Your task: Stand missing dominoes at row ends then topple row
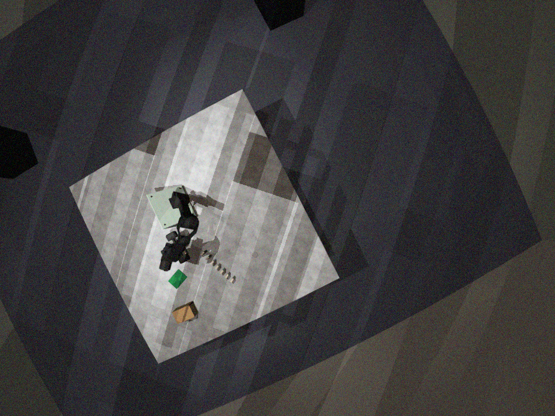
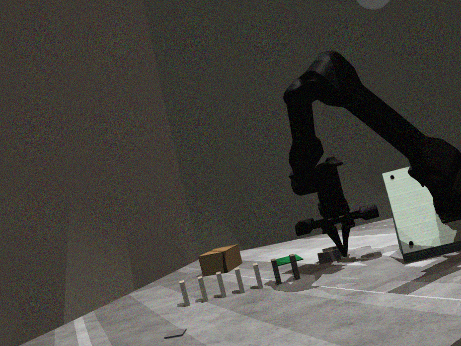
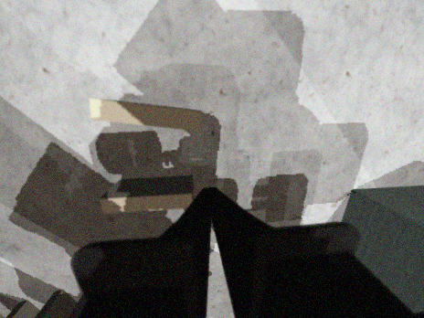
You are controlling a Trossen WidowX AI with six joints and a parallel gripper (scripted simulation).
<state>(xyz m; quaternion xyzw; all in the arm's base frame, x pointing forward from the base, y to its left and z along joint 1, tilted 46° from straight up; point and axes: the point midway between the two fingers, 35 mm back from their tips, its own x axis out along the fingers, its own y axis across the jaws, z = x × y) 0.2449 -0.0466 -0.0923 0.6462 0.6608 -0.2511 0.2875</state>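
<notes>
Several pale dominoes stand upright in an evenly spaced row, with the far-end one [image 1: 233, 280] [image 2: 184, 293] opposite the arm-side end one [image 2: 294, 267]. Two loose dominoes rest low on their long edges, roughly parallel with a gap between them. One loose domino [image 3: 146, 203] is nearer the fingers; the other [image 3: 137, 113] lies farther up in the wrist view. My gripper [image 2: 345, 255] [image 3: 209, 193] is shut and empty, pointing down. Its tips are low, close to the right end of the nearer loose domino; contact cannot be told. The arm hides the fingertips in the top view.
A green square [image 1: 177, 278] [image 2: 284, 259] lies behind the row in the exterior view. A brown box [image 1: 184, 312] [image 2: 212, 263] stands to its left. The arm's pale green base plate [image 1: 159, 207] [image 2: 409, 208] is at the right. A small thin dark piece [image 2: 175, 334] lies in front of the row.
</notes>
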